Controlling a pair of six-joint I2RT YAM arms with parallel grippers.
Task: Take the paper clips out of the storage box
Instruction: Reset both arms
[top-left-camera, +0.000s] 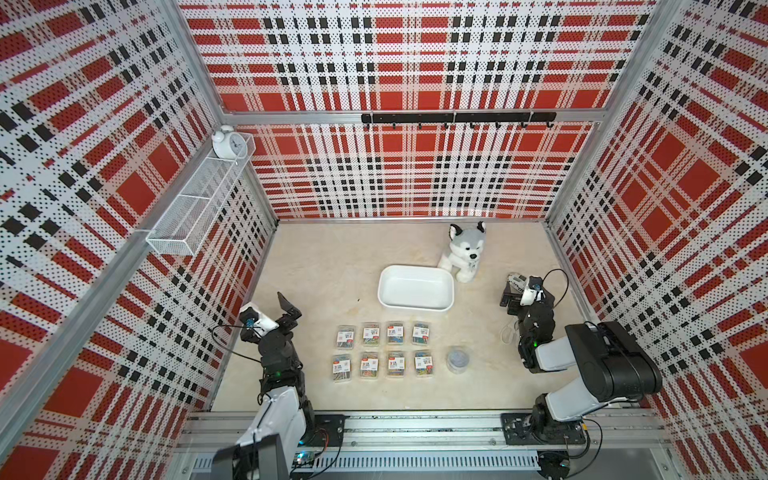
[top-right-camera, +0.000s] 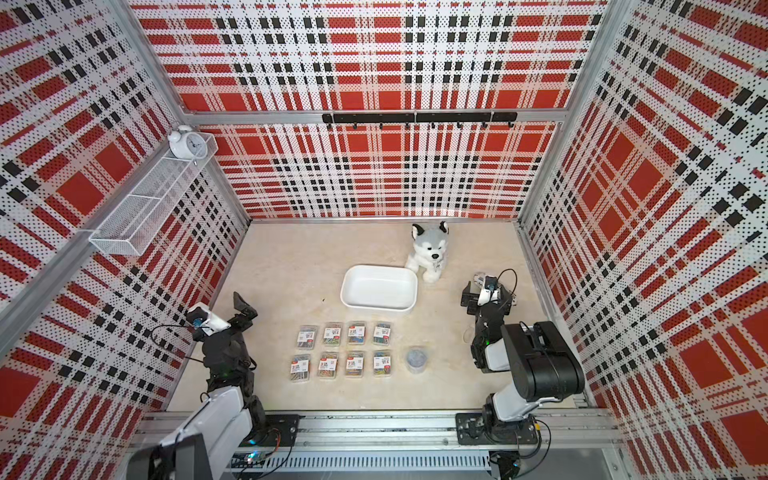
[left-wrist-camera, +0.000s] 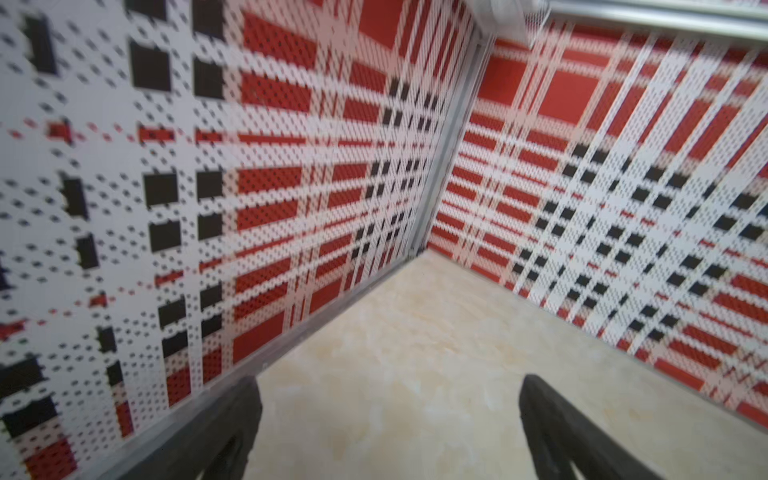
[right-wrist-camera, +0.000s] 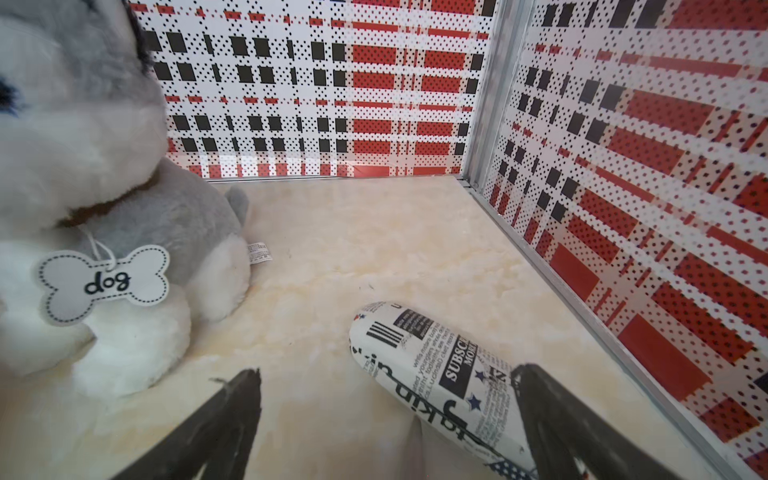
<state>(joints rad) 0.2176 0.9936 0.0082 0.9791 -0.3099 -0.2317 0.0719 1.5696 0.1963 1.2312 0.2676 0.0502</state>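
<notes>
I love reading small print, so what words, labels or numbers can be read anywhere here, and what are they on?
"dog": bone-shaped tag on the plush husky.
"SUBSC", cut off: newspaper-print item; its other print is too warped to read.
Labels on the paper clip cases: too small to read.
Dial of the alarm clock: too small to read.

Left tool (left-wrist-camera: 388, 386) hung over the beige marbled tabletop (left-wrist-camera: 415, 324), black fingers (left-wrist-camera: 232, 424) spread wide, facing the aluminium corner post (left-wrist-camera: 446, 153) between two red plaid walls (left-wrist-camera: 270, 174), slightly blurred.
</notes>
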